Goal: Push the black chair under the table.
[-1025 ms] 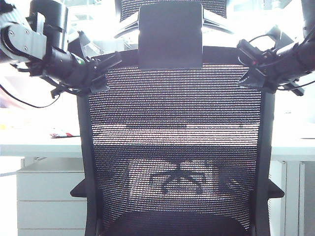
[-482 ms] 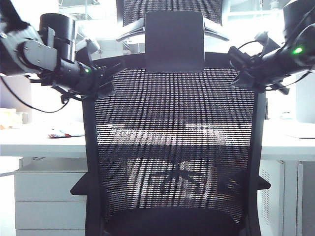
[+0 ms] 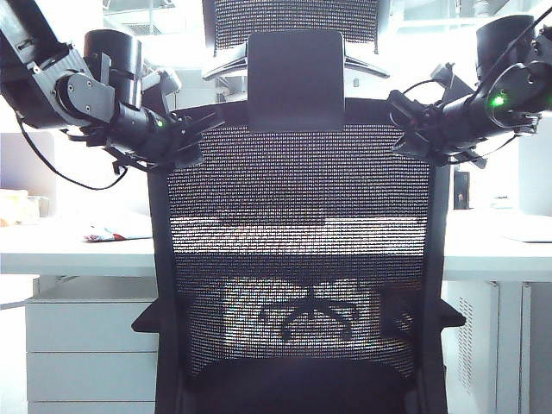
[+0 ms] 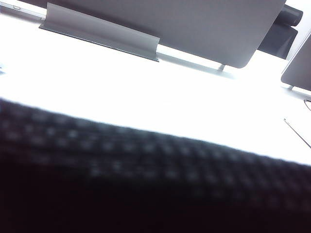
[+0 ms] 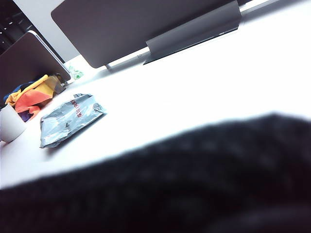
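The black chair (image 3: 302, 259) fills the exterior view, its mesh back facing me, with a solid plate (image 3: 296, 80) and a mesh headrest (image 3: 293, 17) above. Behind it runs the white table (image 3: 78, 246). My left gripper (image 3: 194, 134) rests against the top left corner of the chair's frame. My right gripper (image 3: 404, 121) rests against the top right corner. Both wrist views show only blurred black mesh (image 4: 146, 165) (image 5: 194, 174) close up, hiding the fingers, with the table top (image 4: 146, 92) (image 5: 204, 82) beyond.
A white drawer cabinet (image 3: 86, 345) stands under the table at the left. On the table are monitors (image 4: 194, 24) (image 5: 136, 24), a silver packet (image 5: 68, 119), a white cup (image 5: 9, 124) and coloured cloth (image 5: 31, 97). Another chair's star base (image 3: 302, 315) shows through the mesh.
The chair back has moved away from the camera toward the table and looks narrower. Both arms have reached forward with it, staying on its top corners.
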